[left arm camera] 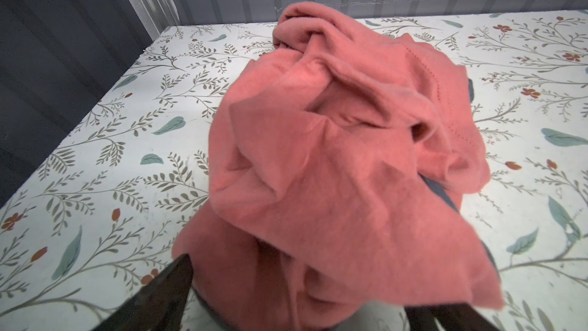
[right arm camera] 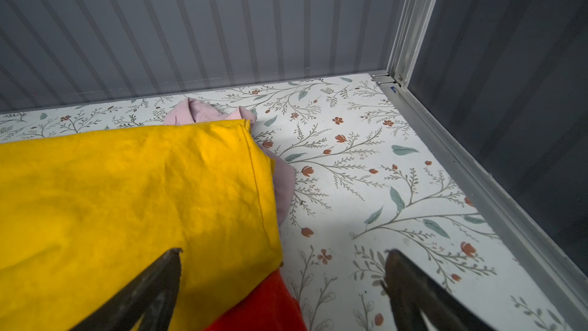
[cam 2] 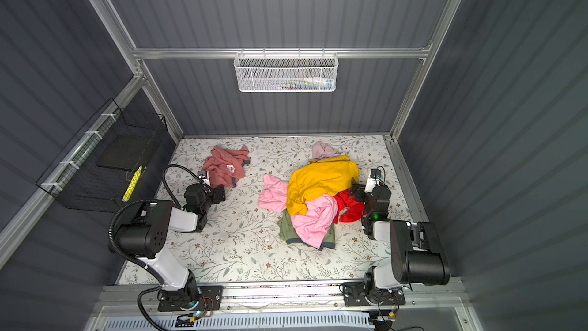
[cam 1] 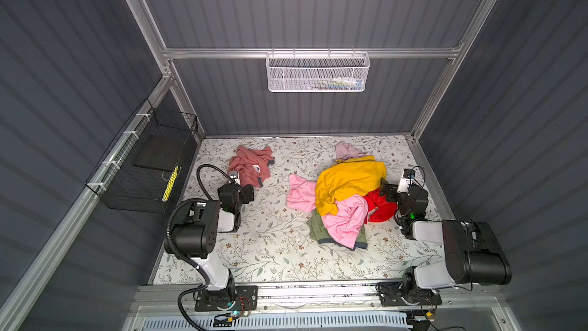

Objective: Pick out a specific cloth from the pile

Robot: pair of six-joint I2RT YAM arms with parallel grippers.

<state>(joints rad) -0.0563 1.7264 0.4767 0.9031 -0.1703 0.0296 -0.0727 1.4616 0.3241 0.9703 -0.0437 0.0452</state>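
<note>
seemingly the separation is all but done: the cloth (cam 1: 251,165) is seen crumpled on the far left of the surface (cam 1: 273,259), well apart from the pile (cam 1: 345,186), which is heaped on the right. the left fingers (left arm camera: 165,284) are spread wide and nothing is clenched. in the left wrist view, though, the near hem of the cloth is draped across the gap between them, and one finger is partly hidden beneath it. the right fingers (right arm camera: 152,288) are likewise released, poised at the right edge of the pile beside the yellow garment (right arm camera: 127,192) and the red garment (right arm camera: 261,307). the withdrawal is probably best made upward first, then toward the near side, so that the hem is not snagged and dragged along.
</note>
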